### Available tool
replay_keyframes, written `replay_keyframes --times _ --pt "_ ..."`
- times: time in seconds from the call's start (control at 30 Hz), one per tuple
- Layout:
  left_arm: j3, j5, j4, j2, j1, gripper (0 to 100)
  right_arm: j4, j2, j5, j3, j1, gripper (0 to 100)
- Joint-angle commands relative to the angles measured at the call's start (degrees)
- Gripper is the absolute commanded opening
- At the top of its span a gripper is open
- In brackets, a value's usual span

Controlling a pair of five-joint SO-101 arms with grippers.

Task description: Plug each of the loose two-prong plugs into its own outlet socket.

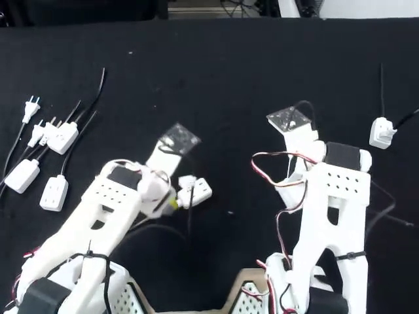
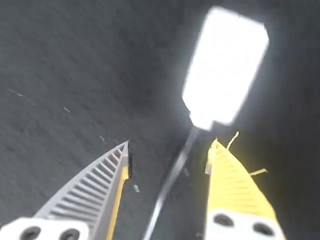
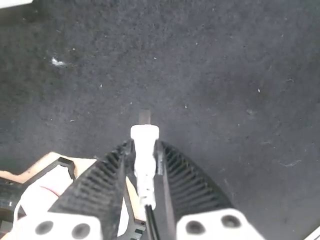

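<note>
Right gripper [image 3: 144,146] pinches a white plug [image 3: 144,136]; left gripper [image 2: 170,145] gapes wide astride the cord [image 2: 172,175] of a socket [image 2: 225,70].

left pincer [image 2: 170,145] spread wide, right pincer [image 3: 144,145] clamped

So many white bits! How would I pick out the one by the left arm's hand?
On the black table, skip the heap of white plugs and sockets at far left; look mid-table. The white block there lies apart, its black cord running between the fingers of the open left hand.
</note>
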Motion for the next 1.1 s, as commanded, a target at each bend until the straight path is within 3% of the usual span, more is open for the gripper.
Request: replay_keyframes --times 0.0,0.43,0.8,1.07 --pt "1.7 2.2 -9.1 -0.7 -0.7 25 1.3 -2.2 -0.3 -0.6 1.7 1.1" --pt "2.6 2.6 -11.5 -0.2 -0.7 25 1.3 -2.2 4.5 -0.5 7.7 1.1" --pt "-4.5 3.8 -11.4 12.1 -1.7 25 1.2 -2.2 5.5 -0.5 8.8 1.1" --pt "-8.2 6.2 -11.1 13.2 5.3 25 1.0 -2.2 5.5 -0.3 8.9 1.1"
